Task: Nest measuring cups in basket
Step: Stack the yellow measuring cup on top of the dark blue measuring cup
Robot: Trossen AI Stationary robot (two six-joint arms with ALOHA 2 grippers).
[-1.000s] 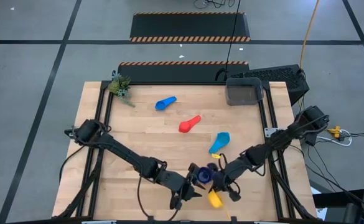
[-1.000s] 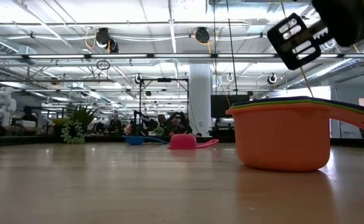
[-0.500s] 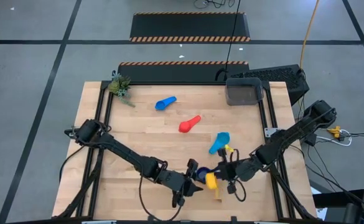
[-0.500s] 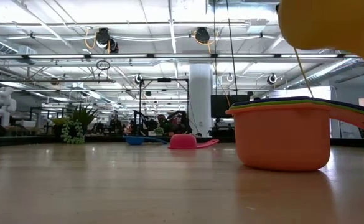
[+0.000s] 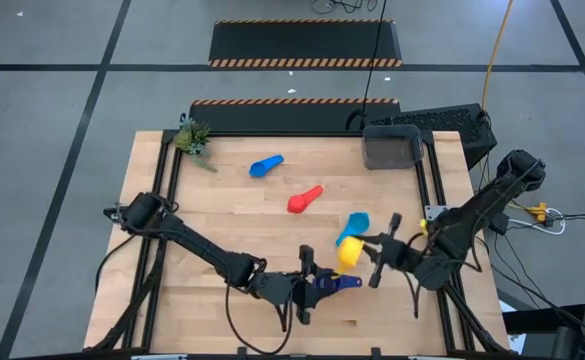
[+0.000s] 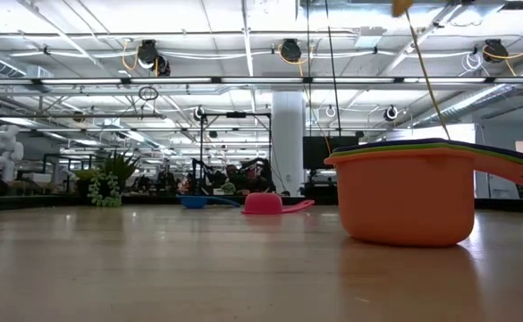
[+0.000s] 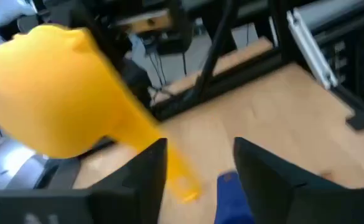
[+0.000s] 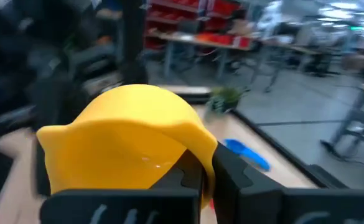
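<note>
The yellow cup (image 5: 349,252) is now up off the worktop (image 5: 242,230), pinched by its rim in the closed right gripper (image 5: 375,250), beside the light blue cup (image 5: 355,224); a second ago it was held lower, over the front edge beside the stack. In the right wrist view its bowl (image 8: 129,146) fills the frame just ahead of the fingers. The stack (image 6: 410,192), orange cup at the bottom with green and navy rims above, stands near the front edge; the navy handle (image 5: 340,283) points right. The left gripper (image 5: 306,285) has spread its fingers wider beside the stack, holding nothing. The blue cup (image 5: 265,165) and red cup (image 5: 305,199) lie unmoved mid-worktop, and the basket (image 5: 392,147) stays at the far right corner.
</note>
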